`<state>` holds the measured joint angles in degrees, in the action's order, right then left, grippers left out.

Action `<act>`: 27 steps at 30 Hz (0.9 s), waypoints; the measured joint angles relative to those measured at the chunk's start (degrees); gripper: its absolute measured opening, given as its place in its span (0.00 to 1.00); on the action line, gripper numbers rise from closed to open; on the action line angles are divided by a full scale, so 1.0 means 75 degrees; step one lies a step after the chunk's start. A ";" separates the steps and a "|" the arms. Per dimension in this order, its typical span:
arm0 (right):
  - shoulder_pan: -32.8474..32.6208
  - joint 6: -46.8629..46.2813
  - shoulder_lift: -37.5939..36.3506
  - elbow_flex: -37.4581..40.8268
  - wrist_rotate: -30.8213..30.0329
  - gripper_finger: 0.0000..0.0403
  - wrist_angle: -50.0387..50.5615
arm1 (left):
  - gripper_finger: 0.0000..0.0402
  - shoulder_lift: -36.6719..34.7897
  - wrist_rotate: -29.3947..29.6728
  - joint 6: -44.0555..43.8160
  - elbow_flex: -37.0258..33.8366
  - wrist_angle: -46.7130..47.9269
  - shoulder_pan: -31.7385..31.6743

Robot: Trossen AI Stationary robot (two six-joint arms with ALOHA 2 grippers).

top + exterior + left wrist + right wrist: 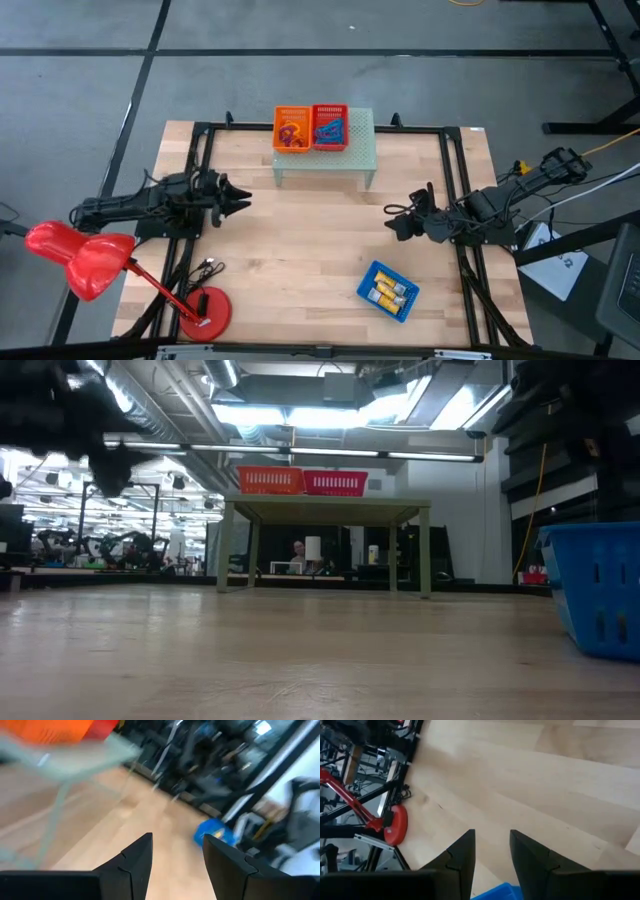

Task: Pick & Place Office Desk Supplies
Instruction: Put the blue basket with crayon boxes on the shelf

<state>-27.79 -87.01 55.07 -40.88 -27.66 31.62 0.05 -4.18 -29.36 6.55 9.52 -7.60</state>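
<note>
An orange basket (292, 127) with rings and a red basket (330, 127) with blue clips stand on a small green shelf (362, 150) at the table's far middle. A blue basket (388, 291) with yellow-and-silver blocks sits on the table near the right front. My left gripper (243, 200) hovers open at the table's left, fingers pointing right, holding nothing. My right gripper (393, 218) hovers open right of centre, fingers pointing left, above and beyond the blue basket. In the low view the orange basket (270, 481), the red basket (335, 483) and the blue basket (597, 589) show.
A big red desk lamp (85, 258) with a round base (204, 311) stands at the table's near left corner, its head overhanging the left edge. Black frame rails run along both sides of the table. Bare wood lies between the two grippers.
</note>
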 joint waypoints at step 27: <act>-0.0312 0.1553 0.1846 -0.0009 0.3949 0.31 -0.1255 | 0.42 0.0443 0.0559 -0.0178 -0.0414 -0.0331 0.0002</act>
<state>-30.13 -75.37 68.91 -40.95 1.96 22.20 3.37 0.01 -30.70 3.44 7.04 -7.58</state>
